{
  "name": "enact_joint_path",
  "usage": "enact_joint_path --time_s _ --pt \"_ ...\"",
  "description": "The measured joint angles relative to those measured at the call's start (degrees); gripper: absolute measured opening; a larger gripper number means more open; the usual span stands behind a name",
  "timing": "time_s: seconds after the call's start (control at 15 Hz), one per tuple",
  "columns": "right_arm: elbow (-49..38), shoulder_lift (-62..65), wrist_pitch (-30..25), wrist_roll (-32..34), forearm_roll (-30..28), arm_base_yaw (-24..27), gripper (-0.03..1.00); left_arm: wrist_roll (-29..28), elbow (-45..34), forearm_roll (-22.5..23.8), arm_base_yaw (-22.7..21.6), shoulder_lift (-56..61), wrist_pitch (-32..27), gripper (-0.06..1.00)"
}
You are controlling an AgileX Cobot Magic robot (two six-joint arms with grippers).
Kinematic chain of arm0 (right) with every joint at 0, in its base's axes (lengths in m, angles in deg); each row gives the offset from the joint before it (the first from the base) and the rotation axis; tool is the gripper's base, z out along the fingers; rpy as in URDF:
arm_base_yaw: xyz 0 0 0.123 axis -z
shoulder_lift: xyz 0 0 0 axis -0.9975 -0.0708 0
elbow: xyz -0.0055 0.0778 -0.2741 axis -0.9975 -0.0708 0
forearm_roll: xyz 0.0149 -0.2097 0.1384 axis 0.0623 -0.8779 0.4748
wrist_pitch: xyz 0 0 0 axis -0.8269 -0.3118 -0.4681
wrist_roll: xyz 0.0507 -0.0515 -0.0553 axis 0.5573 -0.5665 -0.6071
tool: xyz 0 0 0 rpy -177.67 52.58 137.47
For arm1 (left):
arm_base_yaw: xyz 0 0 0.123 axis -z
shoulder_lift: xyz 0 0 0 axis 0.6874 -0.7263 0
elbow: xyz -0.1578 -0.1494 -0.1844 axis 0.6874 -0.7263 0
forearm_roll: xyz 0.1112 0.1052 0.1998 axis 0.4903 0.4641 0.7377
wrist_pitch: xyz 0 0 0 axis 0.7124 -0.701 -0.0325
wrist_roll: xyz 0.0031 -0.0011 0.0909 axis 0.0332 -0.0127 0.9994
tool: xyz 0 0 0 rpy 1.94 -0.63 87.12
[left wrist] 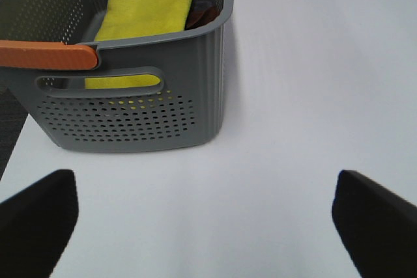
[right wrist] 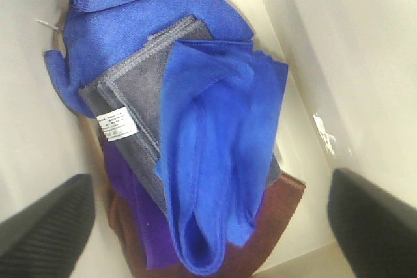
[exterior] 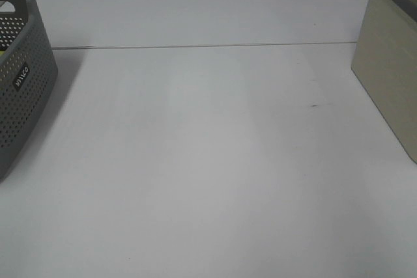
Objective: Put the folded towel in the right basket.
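Observation:
A folded yellow towel (left wrist: pixel 143 8) lies inside the grey perforated left basket (left wrist: pixel 130 115), which also shows at the left edge of the exterior high view (exterior: pixel 19 89). My left gripper (left wrist: pixel 208 226) is open and empty, above the table in front of that basket. The beige right basket (exterior: pixel 391 76) stands at the right edge. My right gripper (right wrist: pixel 208 226) is open and empty above the inside of that basket (right wrist: pixel 26 96). In it, a blue towel (right wrist: pixel 215 154) lies loosely on a folded grey towel (right wrist: pixel 140 92) with a white label. Neither gripper shows in the exterior high view.
In the right basket another blue cloth (right wrist: pixel 130 4), a purple cloth (right wrist: pixel 146 239) and a brown cloth (right wrist: pixel 280 219) lie under the towels. An orange handle (left wrist: pixel 49 55) crosses the grey basket's rim. A dark brown cloth (left wrist: pixel 202 14) lies beside the yellow towel. The white table (exterior: pixel 208 161) spans between the baskets.

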State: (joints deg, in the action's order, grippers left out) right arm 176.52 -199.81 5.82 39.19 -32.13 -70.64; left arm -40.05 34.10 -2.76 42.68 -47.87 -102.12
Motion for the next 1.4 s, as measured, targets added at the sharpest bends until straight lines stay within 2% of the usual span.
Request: enact_joint_path --time_s 0.2,0.4,0.53,0.67,1.13,1.27,1.4 --pt "0.0 3.2 0.0 -0.2 2.5 -1.3 0.97 0.0 0.0 0.0 0.0 0.0 0.0 0.99" --pt "0.0 8.9 0.0 0.1 3.2 -6.8 0.97 0.0 0.0 0.0 0.0 0.0 0.0 0.99" --pt "-3.2 13.8 0.1 0.5 4.1 -10.3 0.97 0.0 0.0 0.0 0.0 0.0 0.0 0.99" --pt "-11.6 21.3 0.2 0.5 4.1 -12.5 0.97 0.0 0.0 0.0 0.0 0.0 0.0 0.99" --pt "-55.7 62.9 4.9 0.9 4.3 -13.5 0.97 0.0 0.0 0.0 0.0 0.0 0.0 0.99" --pt "-64.8 74.7 4.1 0.9 4.5 -13.5 0.97 0.0 0.0 0.0 0.0 0.0 0.0 0.99" --pt "-70.2 83.8 3.0 0.9 4.9 -13.5 0.97 0.0 0.0 0.0 0.0 0.0 0.0 0.99"
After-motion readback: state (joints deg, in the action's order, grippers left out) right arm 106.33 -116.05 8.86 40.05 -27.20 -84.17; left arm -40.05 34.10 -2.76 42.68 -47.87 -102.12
